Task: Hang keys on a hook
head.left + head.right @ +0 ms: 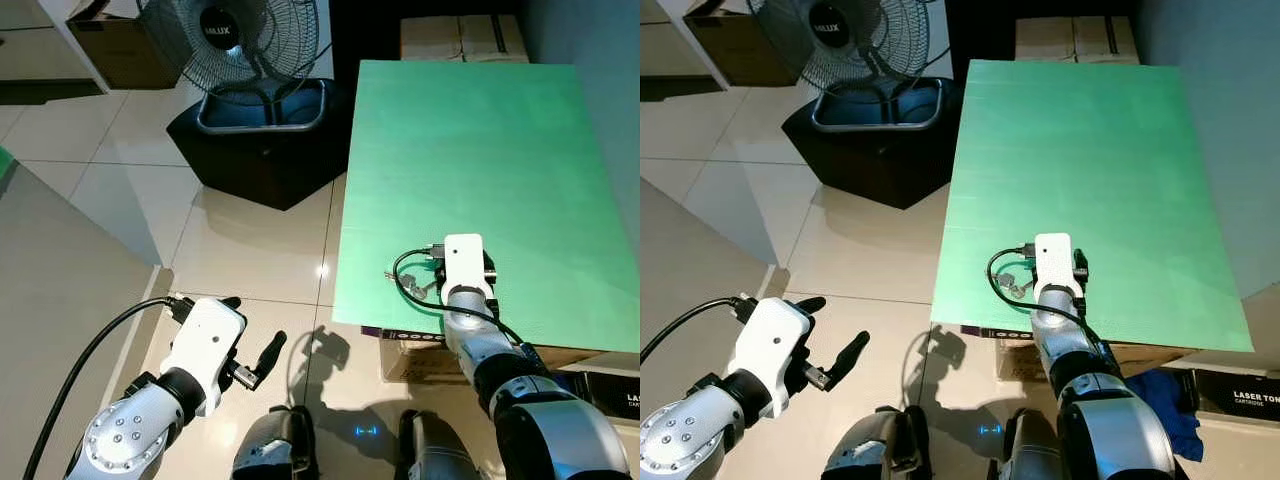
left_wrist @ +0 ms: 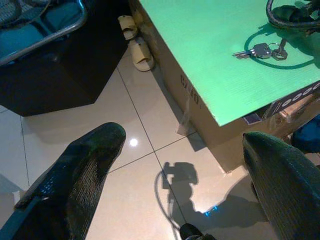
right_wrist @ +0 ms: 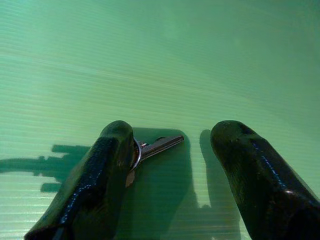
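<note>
Green tabletop (image 1: pixel 480 150) | one key bunch (image 2: pixel 261 50) (near edge) | both grippers' fingers apart: right (image 3: pixel 167 170), left (image 2: pixel 185 165)

From my console, the right pincer's (image 3: pixel 170 175) near finger (image 3: pixel 95 180) hides most of the keys (image 3: pixel 156 145).

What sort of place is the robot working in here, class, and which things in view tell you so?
Probably a room in a home, perhaps used for storage: a glossy tiled floor, a standing fan, slippers against the cardboard box, and a green board laid over boxes as a makeshift table holding keys.
</note>
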`<state>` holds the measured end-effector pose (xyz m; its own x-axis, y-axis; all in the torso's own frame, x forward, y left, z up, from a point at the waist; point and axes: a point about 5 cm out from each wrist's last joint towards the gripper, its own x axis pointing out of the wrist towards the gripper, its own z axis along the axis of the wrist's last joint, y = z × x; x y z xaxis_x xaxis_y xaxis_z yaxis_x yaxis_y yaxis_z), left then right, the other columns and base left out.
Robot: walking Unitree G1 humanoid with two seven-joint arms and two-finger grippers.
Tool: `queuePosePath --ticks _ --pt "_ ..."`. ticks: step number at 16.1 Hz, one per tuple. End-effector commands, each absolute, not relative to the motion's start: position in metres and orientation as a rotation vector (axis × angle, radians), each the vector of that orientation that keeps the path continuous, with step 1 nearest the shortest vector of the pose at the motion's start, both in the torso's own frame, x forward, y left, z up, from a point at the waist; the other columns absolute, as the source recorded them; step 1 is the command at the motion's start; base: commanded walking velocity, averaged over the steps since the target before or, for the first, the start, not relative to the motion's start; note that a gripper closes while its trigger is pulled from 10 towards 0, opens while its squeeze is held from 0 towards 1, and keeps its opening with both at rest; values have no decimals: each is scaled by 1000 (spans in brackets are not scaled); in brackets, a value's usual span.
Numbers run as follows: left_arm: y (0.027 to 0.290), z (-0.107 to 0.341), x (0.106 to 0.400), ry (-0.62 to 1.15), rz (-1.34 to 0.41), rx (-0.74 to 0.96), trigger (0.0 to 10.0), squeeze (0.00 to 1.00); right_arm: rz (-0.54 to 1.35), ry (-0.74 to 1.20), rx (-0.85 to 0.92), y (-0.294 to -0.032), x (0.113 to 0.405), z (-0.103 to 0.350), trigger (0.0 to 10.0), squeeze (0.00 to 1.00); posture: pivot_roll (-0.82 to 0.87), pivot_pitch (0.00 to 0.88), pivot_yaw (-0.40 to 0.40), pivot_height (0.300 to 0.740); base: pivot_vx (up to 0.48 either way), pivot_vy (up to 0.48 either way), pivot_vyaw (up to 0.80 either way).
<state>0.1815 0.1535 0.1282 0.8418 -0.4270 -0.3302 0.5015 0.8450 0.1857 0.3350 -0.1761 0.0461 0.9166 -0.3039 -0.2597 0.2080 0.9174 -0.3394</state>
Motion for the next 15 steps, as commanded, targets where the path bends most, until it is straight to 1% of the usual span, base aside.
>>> queuePosePath --ticks 1,10,12,15 --pt "153 128 178 294 -502 278 10000 0 -244 396 -324 -173 323 28 0 0 80 270 134 713 0 0 0" --pt "151 127 177 297 -506 271 10000 0 -227 361 -332 -171 322 29 0 0 73 274 131 713 0 0 0" --pt "151 127 177 297 -505 270 10000 0 -221 338 -335 -169 324 32 0 0 71 276 130 713 0 0 0" --pt "151 126 177 296 -506 269 10000 0 -204 239 -330 -163 337 51 0 0 68 275 130 713 0 0 0"
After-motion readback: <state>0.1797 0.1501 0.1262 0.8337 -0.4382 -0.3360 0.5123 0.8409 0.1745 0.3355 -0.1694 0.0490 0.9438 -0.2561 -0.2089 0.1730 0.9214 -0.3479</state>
